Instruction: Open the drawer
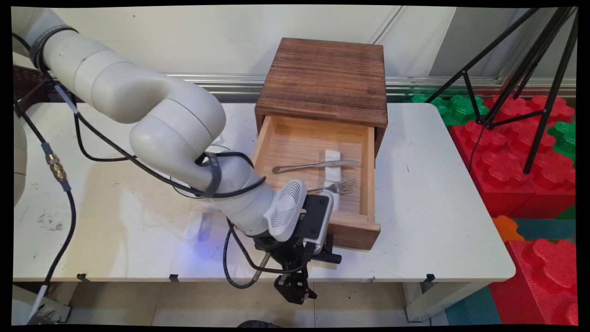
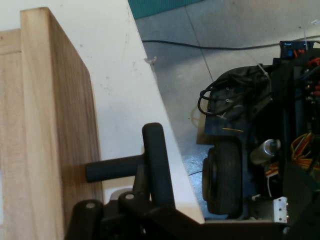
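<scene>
We've got the gripper (image 1: pixel 299 269) right at the open wooden drawer's (image 1: pixel 357 230) black handle (image 2: pixel 154 162), near table edge (image 1: pixel 415 272). Can't tell if it's clamped or loose. Fork (image 1: pixel 342 186) and knife (image 1: pixel 313 166) sit inside.

Both views are bright and evenly lit, with soft light from overhead. On the table (image 1: pixel 433 193), shadows are faint and short: a pale one lies under the arm (image 1: pixel 152 124), and the open drawer (image 1: pixel 366 184) casts a thin one along its right side. The arm's white shell carries mild glare. The main view bows at its edges. In the hand view, the drawer front (image 2: pixel 55 125) is slightly soft.
</scene>
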You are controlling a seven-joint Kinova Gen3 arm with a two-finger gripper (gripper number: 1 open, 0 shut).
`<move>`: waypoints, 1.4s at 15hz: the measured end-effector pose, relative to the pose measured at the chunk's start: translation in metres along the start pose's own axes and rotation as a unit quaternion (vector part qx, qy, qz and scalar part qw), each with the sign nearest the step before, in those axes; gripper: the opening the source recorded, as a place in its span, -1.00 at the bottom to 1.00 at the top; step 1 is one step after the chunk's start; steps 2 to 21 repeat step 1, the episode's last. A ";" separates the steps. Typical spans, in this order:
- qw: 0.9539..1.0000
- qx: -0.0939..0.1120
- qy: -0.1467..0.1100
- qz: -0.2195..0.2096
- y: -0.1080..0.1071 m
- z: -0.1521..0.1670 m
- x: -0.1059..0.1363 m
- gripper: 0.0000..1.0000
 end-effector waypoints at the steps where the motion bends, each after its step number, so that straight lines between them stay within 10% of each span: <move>1: 1.000 0.000 0.000 0.000 0.001 -0.001 0.000 1.00; 21: 1.000 0.000 0.000 0.000 0.001 -0.001 0.000 1.00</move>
